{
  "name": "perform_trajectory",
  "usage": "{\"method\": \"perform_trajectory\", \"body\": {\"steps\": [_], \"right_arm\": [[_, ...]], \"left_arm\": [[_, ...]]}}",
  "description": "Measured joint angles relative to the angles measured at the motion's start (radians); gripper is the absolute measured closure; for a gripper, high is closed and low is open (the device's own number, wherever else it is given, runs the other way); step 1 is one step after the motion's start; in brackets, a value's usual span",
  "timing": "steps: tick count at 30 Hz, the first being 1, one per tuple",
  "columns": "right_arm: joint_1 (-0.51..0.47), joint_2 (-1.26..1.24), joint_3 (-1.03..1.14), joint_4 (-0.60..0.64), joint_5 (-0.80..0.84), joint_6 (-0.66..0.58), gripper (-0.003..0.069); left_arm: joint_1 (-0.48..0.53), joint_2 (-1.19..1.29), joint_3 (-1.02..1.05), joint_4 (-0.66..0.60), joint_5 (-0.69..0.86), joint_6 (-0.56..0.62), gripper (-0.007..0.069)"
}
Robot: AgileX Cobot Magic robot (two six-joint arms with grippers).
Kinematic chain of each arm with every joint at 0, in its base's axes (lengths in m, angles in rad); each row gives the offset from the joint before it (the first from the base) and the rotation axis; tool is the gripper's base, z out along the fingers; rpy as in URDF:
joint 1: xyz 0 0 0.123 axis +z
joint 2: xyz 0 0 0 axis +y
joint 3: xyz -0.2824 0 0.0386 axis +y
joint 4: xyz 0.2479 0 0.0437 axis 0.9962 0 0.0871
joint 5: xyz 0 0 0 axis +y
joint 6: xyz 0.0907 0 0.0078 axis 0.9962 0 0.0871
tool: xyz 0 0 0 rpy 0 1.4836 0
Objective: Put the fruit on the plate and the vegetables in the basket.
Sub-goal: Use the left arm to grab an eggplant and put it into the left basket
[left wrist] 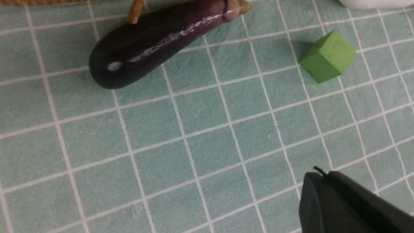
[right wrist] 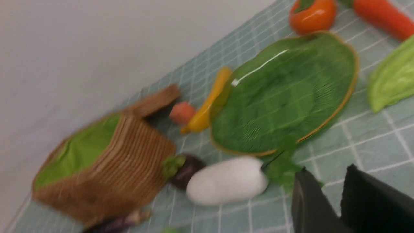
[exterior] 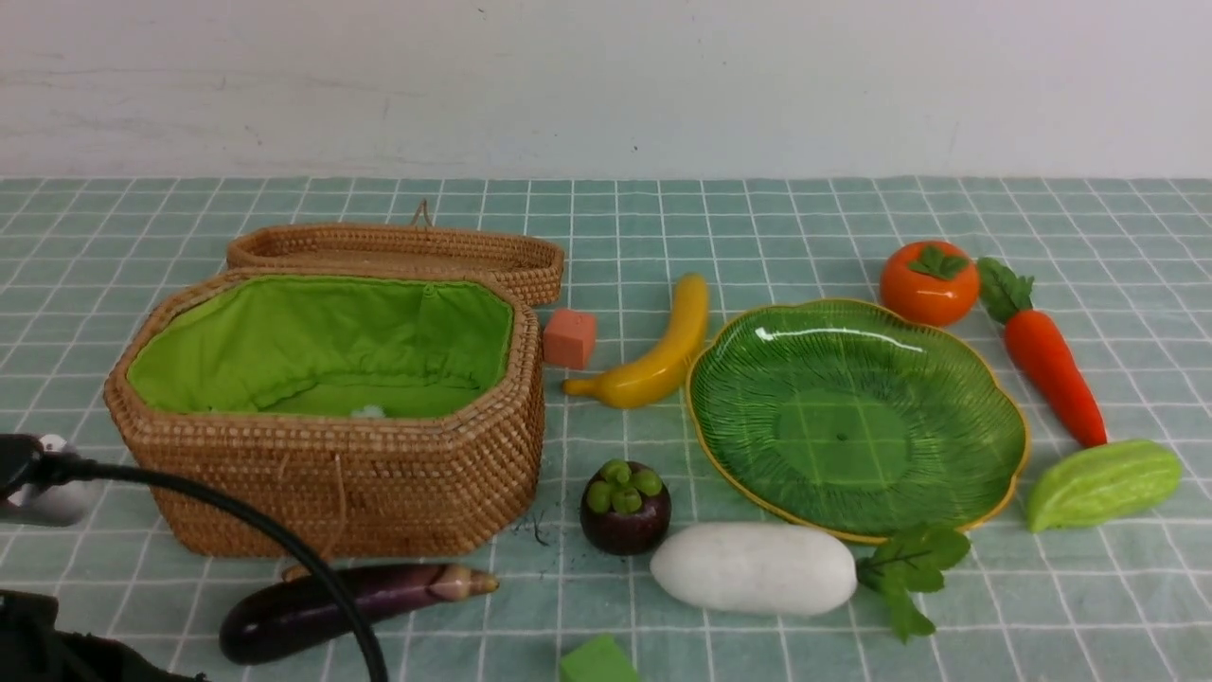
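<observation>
From the front, the wicker basket [exterior: 331, 483] stands open on the checked tablecloth [exterior: 189, 218], with its lid [exterior: 398, 248] at its 12 o'clock. A pink cube [exterior: 569, 338] sits at its 2 o'clock, and the eggplant [exterior: 350, 606] lies at its 6 o'clock, crossed by a black cable [exterior: 284, 549].

Around the green plate [exterior: 852, 417], all on the cloth:
- The banana [exterior: 653, 360] is just beside the rim at 10 o'clock.
- The persimmon [exterior: 928, 284] is at 1 o'clock.
- The carrot [exterior: 1051, 369] is at 3 o'clock.
- The gourd [exterior: 1103, 483] is at 4 o'clock.
- The radish [exterior: 753, 568] is at 7 o'clock, its leaves overlapping the rim.
- The mangosteen [exterior: 625, 507] is at 8 o'clock.

A green cube [exterior: 597, 663] shows at the frame's lower edge.

In the left wrist view, the left gripper [left wrist: 323, 181] is clenched on nothing, over bare cloth. It is well apart from the eggplant [left wrist: 152, 42] and the green cube [left wrist: 328, 56].

The right wrist view is blurred. The right gripper [right wrist: 325, 171] has its jaws parted by a narrow gap with nothing between them, near the radish [right wrist: 226, 179] leaves. Beyond it lie the plate [right wrist: 284, 97], mangosteen [right wrist: 184, 170], banana [right wrist: 207, 103], basket [right wrist: 129, 171], persimmon [right wrist: 312, 14], carrot [right wrist: 381, 16] and gourd [right wrist: 391, 77].
</observation>
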Motion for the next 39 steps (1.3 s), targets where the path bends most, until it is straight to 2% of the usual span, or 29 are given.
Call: {"method": "perform_trajectory", "body": {"steps": [4, 7, 10, 14, 19, 24, 27, 30, 35, 39], "right_arm": [[0.099, 0.164, -0.304, -0.007, 0.328, -0.177, 0.0517], [0.149, 0.267, -0.471, -0.007, 0.51, -0.273, 0.0517], [0.181, 0.346, -0.611, -0.007, 0.625, -0.362, 0.0517], [0.186, 0.377, -0.694, -0.008, 0.649, -0.456, 0.0513], [0.187, 0.381, -0.708, -0.007, 0.653, -0.532, 0.0508], [0.187, 0.383, -0.708, 0.011, 0.653, -0.578, 0.0505], [0.187, 0.383, -0.708, 0.03, 0.653, -0.585, 0.0502], [0.187, 0.383, -0.708, 0.03, 0.653, -0.587, 0.0497], [0.187, 0.383, -0.708, 0.041, 0.653, -0.587, 0.0493], [0.187, 0.383, -0.708, 0.066, 0.653, -0.587, 0.0487]], "left_arm": [[0.0, 0.031, -0.023, 0.0, 0.028, 0.033, 0.0638], [0.0, 0.056, -0.033, 0.0, 0.033, 0.048, 0.0638], [0.0, 0.068, -0.033, 0.0, 0.045, 0.074, 0.0638], [-0.04, 0.068, -0.033, 0.026, 0.063, 0.102, 0.0638], [-0.122, 0.108, -0.035, 0.151, 0.074, 0.113, 0.0638], [-0.125, 0.221, -0.036, 0.208, 0.05, 0.183, 0.0638], [-0.125, 0.293, -0.036, 0.227, 0.0, 0.266, 0.0638], [-0.125, 0.362, -0.036, 0.283, -0.132, 0.304, 0.0635], [-0.115, 0.428, -0.036, 0.346, -0.261, 0.306, 0.0552], [-0.06, 0.504, -0.038, 0.365, -0.376, 0.306, 0.0332]]}}
